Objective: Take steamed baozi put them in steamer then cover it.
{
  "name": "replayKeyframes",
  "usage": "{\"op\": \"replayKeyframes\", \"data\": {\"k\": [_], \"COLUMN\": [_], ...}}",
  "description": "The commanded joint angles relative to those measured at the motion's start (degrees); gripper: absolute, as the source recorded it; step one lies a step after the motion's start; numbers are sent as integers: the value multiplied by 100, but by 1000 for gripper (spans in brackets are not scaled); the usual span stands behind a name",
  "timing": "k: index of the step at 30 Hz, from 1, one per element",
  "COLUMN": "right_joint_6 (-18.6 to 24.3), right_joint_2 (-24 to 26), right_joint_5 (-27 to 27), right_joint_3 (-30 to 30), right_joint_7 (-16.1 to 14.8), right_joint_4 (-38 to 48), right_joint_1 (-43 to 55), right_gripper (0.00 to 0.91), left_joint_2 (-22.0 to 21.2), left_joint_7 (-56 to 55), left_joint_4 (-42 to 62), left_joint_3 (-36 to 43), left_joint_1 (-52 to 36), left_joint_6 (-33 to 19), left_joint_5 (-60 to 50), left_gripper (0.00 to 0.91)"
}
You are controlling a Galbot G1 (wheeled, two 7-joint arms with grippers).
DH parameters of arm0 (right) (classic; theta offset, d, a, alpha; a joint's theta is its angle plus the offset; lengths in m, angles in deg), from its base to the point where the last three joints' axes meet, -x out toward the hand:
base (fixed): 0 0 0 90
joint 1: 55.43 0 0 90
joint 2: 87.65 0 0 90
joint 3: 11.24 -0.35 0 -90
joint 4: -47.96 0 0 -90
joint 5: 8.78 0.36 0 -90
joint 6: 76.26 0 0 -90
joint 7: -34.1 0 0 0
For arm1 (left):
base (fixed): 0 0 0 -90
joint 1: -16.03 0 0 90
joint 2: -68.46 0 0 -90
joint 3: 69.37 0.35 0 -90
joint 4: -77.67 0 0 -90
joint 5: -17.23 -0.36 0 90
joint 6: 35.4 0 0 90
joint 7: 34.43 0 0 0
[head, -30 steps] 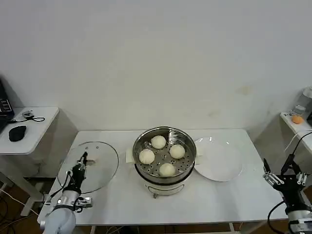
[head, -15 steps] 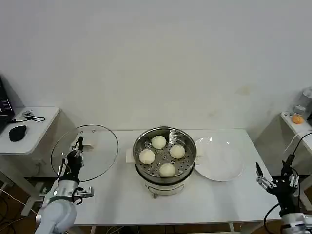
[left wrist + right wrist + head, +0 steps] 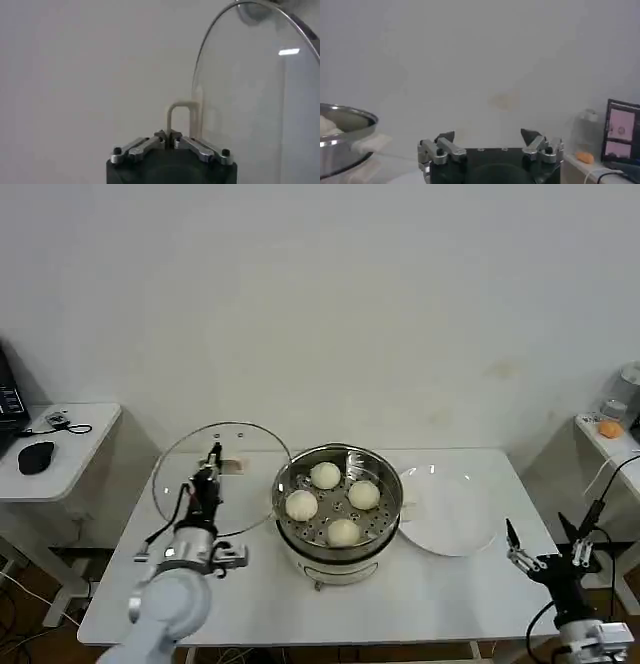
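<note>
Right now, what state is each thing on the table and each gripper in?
steamed baozi: all four on the perforated tray inside the steamer.
steamer: uncovered, upright on its base.
cover: lifted and tilted, held by its handle beside the steamer.
glass plate: empty.
left gripper: shut on the cover's handle.
right gripper: open, empty, at the table's edge.

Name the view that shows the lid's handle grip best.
Left wrist view: the left gripper is shut on the lid's cream handle, seen close. Head view shows the whole lid raised left of the steamer, the handle small there.
</note>
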Motion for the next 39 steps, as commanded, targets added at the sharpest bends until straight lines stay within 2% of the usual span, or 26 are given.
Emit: {"op": "replayKeyframes", "data": {"k": [1, 5, 16, 39], "right_joint_6": [97, 122, 178, 220], "right_joint_2": [-169, -241, -336, -365], "right_joint_5": [-396, -507, -607, -575], "right_joint_3": [270, 335, 452, 545], "right_joint_7": [-39, -55, -47, -34], "right_joint_4": [56, 82, 141, 349], "right_joint_1": [67, 62, 59, 74], "right_gripper": [907, 907, 907, 907], "left_joint_2": [-1497, -1964, -2354, -2639], "left_joint_7": [1095, 1023, 800, 565], "left_joint_4": [91, 316, 714, 1553], "left_joint_3": [1151, 1445, 1691, 1806], "left_joint_1": [-553, -535, -640, -767], "left_joint_6": [452, 402, 318, 142], "left_joint_5": [-1345, -1565, -1737, -2063], "left_gripper": [0, 0, 0, 0]}}
